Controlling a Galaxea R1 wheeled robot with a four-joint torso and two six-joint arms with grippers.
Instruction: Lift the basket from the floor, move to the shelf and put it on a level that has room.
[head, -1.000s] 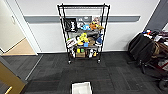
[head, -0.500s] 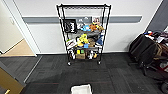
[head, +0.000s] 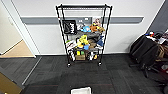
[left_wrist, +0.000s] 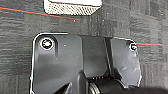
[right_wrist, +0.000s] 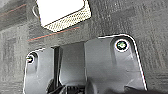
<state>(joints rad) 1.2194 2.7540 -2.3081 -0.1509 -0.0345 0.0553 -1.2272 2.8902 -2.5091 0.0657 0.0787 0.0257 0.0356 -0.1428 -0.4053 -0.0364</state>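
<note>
The cream woven basket (head: 80, 90) stands on the dark grey carpet floor (head: 120, 75), at the very near edge of the head view, in front of the shelf. The shelf (head: 83, 37) is a tall black wire rack against the white wall. Its lower tiers are crowded with toys and boxes, while its top level (head: 83, 7) looks bare. In the left wrist view the basket (left_wrist: 72, 7) shows its woven side wall. The right wrist view looks into the basket (right_wrist: 62, 12) and its pale inside. Both wrists hang above the carpet, a short way from the basket.
An open doorway with tan flooring (head: 18, 50) lies to the left. A dark chair draped with clothing (head: 147, 52) stands at the right. A wood-coloured panel (head: 7, 86) juts in at the near left. A thin red line (left_wrist: 37, 13) crosses the carpet beside the basket.
The camera has advanced toward the rack, which now looks larger. The basket has slid down to the near edge of the head view.
</note>
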